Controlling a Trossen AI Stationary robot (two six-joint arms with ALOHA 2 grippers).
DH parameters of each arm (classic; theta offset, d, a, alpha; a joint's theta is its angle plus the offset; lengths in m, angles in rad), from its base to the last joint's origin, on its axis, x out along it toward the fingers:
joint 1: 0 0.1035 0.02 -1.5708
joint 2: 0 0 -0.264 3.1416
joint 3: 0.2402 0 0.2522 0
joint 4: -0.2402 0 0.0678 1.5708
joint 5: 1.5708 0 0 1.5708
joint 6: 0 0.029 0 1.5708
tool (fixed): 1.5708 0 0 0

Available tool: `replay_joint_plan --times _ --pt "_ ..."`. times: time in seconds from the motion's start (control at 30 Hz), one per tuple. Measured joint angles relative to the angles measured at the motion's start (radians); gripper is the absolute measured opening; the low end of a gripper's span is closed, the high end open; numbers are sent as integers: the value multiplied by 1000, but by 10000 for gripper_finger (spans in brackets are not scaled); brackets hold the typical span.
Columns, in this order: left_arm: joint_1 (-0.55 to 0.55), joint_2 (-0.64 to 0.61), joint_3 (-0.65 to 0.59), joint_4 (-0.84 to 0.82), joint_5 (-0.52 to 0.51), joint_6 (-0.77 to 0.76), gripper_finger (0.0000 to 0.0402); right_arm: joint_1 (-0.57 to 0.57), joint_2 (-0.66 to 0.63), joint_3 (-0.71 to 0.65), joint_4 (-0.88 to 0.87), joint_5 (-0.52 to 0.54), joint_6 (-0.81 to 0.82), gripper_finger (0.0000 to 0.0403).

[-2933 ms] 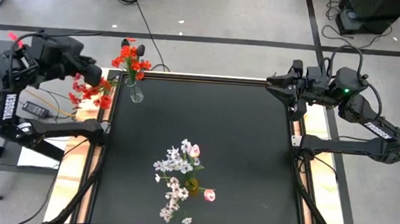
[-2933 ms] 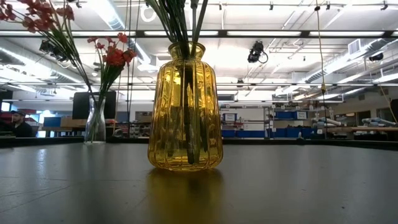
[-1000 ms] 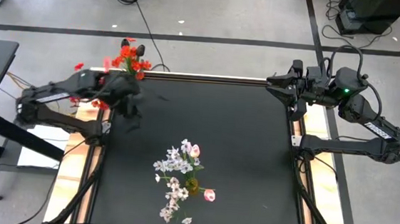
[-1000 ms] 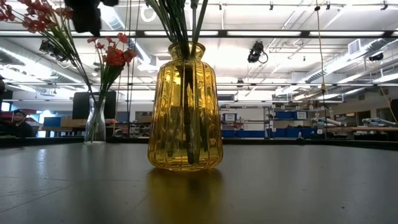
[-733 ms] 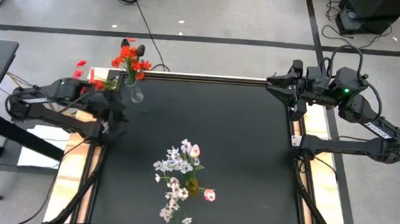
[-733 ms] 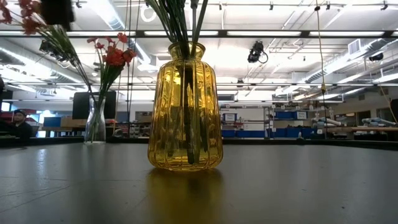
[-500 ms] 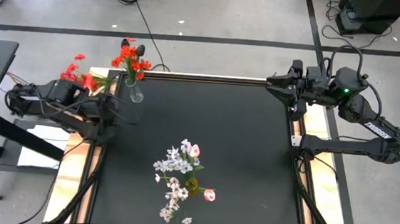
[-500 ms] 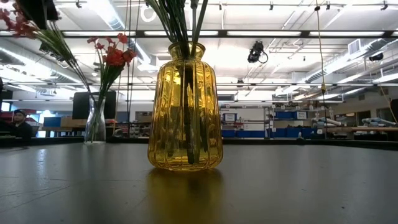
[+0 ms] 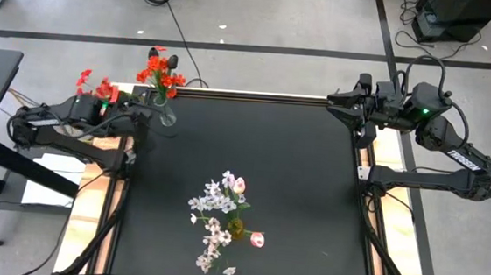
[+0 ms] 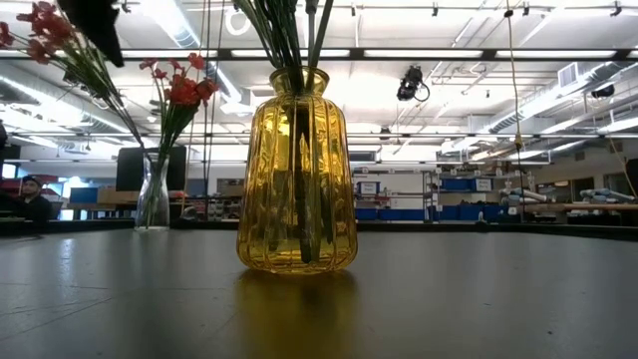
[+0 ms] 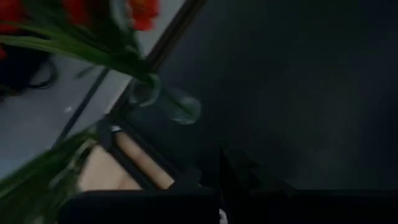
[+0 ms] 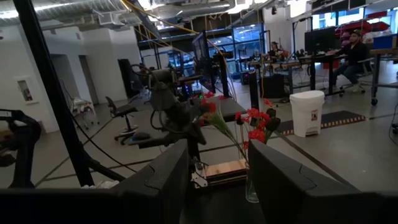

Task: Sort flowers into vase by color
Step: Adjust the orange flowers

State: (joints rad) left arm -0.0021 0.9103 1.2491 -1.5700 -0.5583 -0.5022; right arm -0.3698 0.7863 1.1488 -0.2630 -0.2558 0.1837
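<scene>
A clear glass vase [image 9: 167, 114] with red flowers [image 9: 159, 69] stands at the table's far left corner. My left gripper [image 9: 140, 112] hovers just left of it, shut and empty, near another red flower [image 9: 100, 87]. That flower's blossoms [image 10: 40, 20] lie out past the table's left edge, and its stem [image 10: 105, 85] slants down toward the vase's neck [image 10: 152, 165]. A yellow vase [image 10: 297, 170] near the front holds white-lilac and pink flowers [image 9: 223, 202]. My right gripper [image 9: 334, 101] waits open at the far right corner, with nothing between its fingers [image 12: 165, 180]. My left gripper is shut, empty, near the red flower's stem [image 10: 85, 50], a little below the blossoms. The gripper slants down toward the clear vase. The flower stands in the clear vase, tilted, with its blossoms up and to the left.
The black table top [image 9: 294, 185] lies between the two vases and the right arm. Wooden side rails [image 9: 105, 197] run along both table edges. A person [image 10: 30, 199] sits far off in the room.
My left gripper has moved in from out past the table's left edge toward the clear vase, turning as it went. It has closed. The red blossoms have swung, while the stem's lower part stays pointed at the vase.
</scene>
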Motion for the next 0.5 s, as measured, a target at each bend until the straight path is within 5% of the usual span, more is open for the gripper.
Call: replay_joint_plan --times 0.33,0.5 --pt "149 52 11 255 42 154 4 0 0 0 0 0 0 176" --pt "178 91 168 256 131 148 4 0 0 0 0 0 0 176"
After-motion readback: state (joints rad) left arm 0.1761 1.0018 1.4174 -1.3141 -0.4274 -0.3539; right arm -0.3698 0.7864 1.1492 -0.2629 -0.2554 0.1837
